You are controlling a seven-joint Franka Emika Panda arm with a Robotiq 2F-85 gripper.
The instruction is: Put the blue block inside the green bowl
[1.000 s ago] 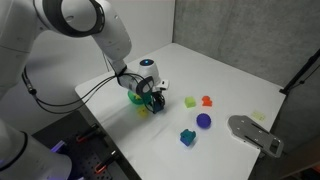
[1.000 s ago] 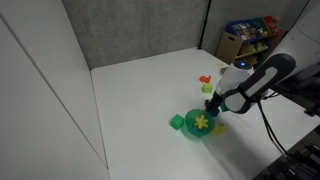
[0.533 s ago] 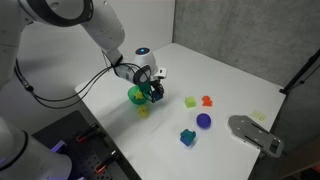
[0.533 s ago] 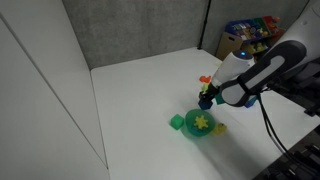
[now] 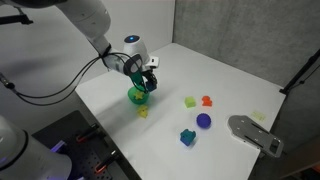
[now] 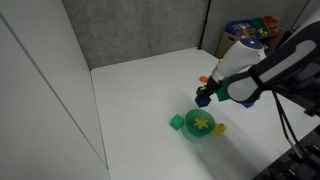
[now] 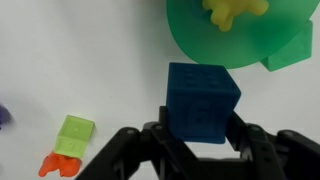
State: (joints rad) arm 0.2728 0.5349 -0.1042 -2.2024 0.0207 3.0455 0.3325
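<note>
Now | claw [image 7: 203, 132] clamps blue block [image 7: 203, 100] | near green bowl [image 7: 193, 45]

A purple ball [image 5: 203, 120] lies near a teal block [image 5: 187, 137], with a yellow-green block [image 5: 190, 101] just beside an orange piece [image 5: 207, 100].

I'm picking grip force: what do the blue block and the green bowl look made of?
The blue block: probably hard plastic, matte, with crisp edges and even colour. The green bowl: likely plastic too, smooth and uniformly bright, no grain; not certain.
</note>
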